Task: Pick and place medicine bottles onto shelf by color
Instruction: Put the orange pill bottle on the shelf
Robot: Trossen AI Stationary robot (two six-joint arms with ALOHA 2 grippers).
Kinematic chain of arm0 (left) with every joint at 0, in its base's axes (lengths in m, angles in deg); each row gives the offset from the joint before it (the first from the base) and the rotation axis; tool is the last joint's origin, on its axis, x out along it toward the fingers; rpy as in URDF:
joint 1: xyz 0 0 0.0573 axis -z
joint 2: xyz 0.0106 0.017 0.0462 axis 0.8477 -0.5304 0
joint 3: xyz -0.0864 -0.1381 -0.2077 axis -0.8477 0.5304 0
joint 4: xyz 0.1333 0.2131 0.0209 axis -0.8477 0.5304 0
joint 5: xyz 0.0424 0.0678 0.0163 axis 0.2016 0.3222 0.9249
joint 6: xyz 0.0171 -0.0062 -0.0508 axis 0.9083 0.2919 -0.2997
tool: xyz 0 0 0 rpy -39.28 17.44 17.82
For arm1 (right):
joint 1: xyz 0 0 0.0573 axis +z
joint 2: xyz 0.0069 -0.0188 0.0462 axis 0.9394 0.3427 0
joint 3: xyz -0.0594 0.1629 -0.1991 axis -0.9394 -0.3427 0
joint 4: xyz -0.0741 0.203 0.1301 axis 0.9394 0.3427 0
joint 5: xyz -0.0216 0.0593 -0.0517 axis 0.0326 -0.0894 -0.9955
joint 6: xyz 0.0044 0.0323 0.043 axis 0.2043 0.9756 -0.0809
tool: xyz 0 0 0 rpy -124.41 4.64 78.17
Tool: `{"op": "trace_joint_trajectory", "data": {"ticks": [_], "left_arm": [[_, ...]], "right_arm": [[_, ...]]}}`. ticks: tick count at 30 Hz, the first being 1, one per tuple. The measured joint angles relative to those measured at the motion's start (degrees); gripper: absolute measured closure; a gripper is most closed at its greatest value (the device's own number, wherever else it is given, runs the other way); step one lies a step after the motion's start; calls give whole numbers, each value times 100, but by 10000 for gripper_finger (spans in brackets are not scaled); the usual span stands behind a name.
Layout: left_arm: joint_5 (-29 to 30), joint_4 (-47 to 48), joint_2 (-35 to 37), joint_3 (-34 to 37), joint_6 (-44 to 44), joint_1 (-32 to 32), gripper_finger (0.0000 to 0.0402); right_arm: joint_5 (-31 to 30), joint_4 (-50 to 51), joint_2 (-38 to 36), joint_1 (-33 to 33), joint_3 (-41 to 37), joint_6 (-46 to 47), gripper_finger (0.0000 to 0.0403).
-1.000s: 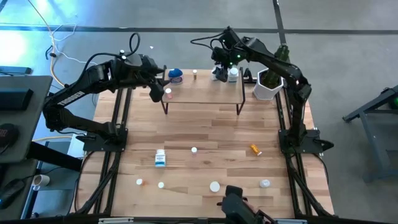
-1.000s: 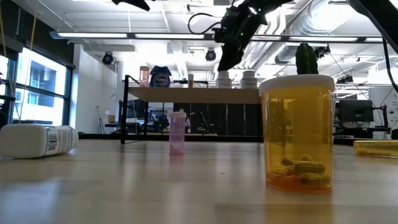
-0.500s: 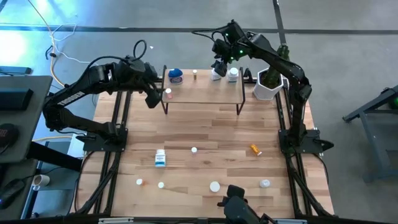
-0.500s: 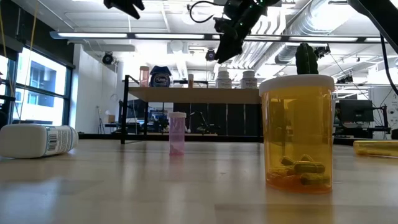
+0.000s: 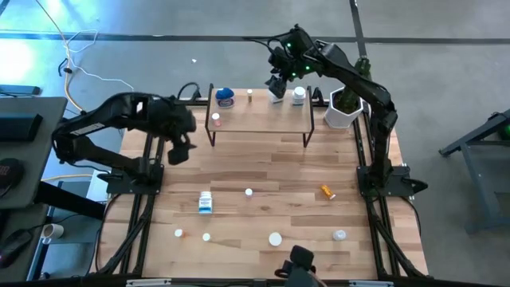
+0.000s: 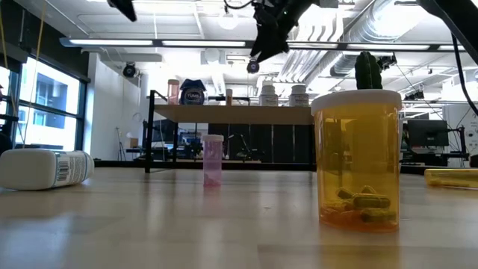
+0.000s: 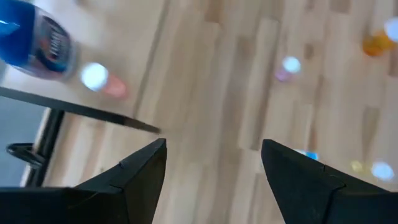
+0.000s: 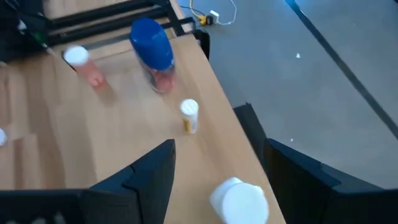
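Left gripper [image 5: 180,149]: our fingers are spread and empty, hanging over the table's left side, drawing back from the shelf.
Right gripper [image 5: 276,85]: our fingers are parted, holding nothing, above the shelf's far right.
Shelf [image 5: 259,121]: we count five bottles; pink bottle [image 5: 215,119] and blue jar [image 5: 225,97] left, small vial [image 5: 249,94] middle, two white ones right, apparently colour-sorted.
Table [image 5: 263,163]: seven bottles wait, among them an orange bottle [image 5: 327,191].

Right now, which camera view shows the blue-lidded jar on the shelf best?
The right wrist view: the blue-lidded jar is close, with lid and body clear. The left wrist view blurs it at the picture's edge, the high view shows it small, and the low view shows its side far off.
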Motion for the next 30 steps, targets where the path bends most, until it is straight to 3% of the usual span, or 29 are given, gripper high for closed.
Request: {"op": "trace_joint_trajectory", "data": {"ticks": [8, 20, 30], "left_arm": [[4, 53, 392, 103, -653, 1001, 149], [118, -471, 887, 1665, -2402, 2707, 149], [267, -747, 745, 2367, -4188, 4086, 149]], "right_arm": [[-9, 337, 0, 226, 44, 353, 171], [-7, 359, 2, 387, 42, 233, 171], [-4, 499, 2, 383, 44, 226, 171]]}}
